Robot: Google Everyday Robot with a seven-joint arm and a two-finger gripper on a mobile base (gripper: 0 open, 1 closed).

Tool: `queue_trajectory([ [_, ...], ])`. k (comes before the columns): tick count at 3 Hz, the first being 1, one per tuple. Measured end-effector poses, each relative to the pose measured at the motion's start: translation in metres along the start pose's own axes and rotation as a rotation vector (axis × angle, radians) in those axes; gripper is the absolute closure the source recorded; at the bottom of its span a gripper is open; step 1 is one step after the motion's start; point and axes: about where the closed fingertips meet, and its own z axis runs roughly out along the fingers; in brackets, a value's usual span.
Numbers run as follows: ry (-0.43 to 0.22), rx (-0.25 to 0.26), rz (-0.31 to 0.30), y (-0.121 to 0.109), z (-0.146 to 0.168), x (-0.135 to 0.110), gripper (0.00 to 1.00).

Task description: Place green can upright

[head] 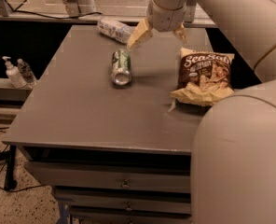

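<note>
The green can point(120, 67) lies on its side on the grey table point(82, 111), left of centre, its silver end facing the front. My gripper point(159, 34) hangs above the back of the table, up and to the right of the can, not touching it. Its two tan fingers are spread wide apart, the left fingertip point(137, 35) near the can's far end, and nothing is between them.
A clear plastic bottle point(114, 29) lies on its side at the table's back edge. A brown chip bag point(204, 77) lies at the right. My arm point(240, 148) fills the right foreground. Two small bottles point(16, 71) stand on a shelf at the left.
</note>
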Motion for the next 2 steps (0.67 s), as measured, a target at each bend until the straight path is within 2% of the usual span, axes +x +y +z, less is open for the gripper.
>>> queue_trajectory([
  [1, 0.005, -0.005, 0.038, 0.012, 0.006, -0.02, 0.0],
  [2, -0.024, -0.036, 0.045, 0.031, 0.001, -0.043, 0.0],
])
